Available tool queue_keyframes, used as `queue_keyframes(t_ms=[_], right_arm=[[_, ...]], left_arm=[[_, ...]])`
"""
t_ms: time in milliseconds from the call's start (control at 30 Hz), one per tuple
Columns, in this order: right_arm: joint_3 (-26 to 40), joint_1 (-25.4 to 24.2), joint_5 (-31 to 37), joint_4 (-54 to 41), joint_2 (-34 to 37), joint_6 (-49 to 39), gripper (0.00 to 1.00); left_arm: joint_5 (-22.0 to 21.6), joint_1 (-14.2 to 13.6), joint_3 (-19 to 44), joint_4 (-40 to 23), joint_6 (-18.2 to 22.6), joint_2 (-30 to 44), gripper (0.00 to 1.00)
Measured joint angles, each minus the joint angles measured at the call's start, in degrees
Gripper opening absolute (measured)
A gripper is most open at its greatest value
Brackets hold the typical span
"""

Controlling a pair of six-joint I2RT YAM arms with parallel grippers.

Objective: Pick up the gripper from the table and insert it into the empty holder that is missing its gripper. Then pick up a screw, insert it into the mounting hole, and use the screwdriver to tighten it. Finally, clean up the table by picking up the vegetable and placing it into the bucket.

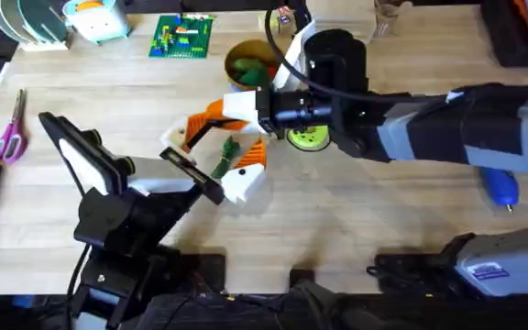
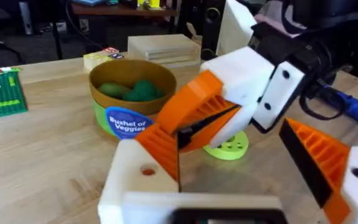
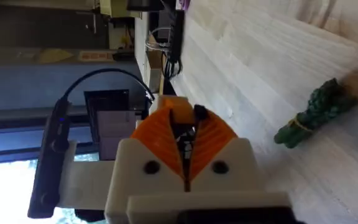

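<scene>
My left gripper (image 1: 236, 170) stands open above the table (image 1: 356, 229). In its wrist view an orange ribbed tip (image 2: 160, 149) sits on the white holder block (image 2: 135, 180), which has a small round hole on top. My right gripper (image 1: 195, 128) reaches across from the right, shut on a small black screw (image 3: 199, 112), and its tips hang between the left gripper's fingers (image 2: 316, 155). The dark green vegetable (image 1: 225, 158) lies on the table just under both grippers. At the back stands the tan bucket (image 1: 250, 62). The blue screwdriver (image 1: 500, 188) lies far right.
A lime-green disc (image 1: 308, 137) lies under the right wrist. The bucket holds green toy pieces (image 2: 138, 90). A green brick plate (image 1: 183, 37) sits at the back, pink scissors (image 1: 7, 137) at the left edge. Bare wood lies in the front middle.
</scene>
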Motion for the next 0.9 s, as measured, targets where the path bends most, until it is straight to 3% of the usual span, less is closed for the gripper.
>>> queue_keyframes(t_ms=[233, 367, 900], right_arm=[[0.0, 0.29, 0.55, 0.02, 0.0, 0.02, 0.016], [0.0, 0.42, 0.46, 0.0, 0.0, 0.24, 0.145], [0.0, 0.32, -0.64, -0.35, 0.0, 0.2, 0.302]], left_arm=[[-0.34, 0.0, 0.0, -0.03, -0.13, 0.01, 0.992], [-0.34, 0.0, 0.0, -0.04, -0.13, 0.01, 0.992], [0.13, -0.02, 0.0, 0.02, -0.04, 0.02, 0.992]])
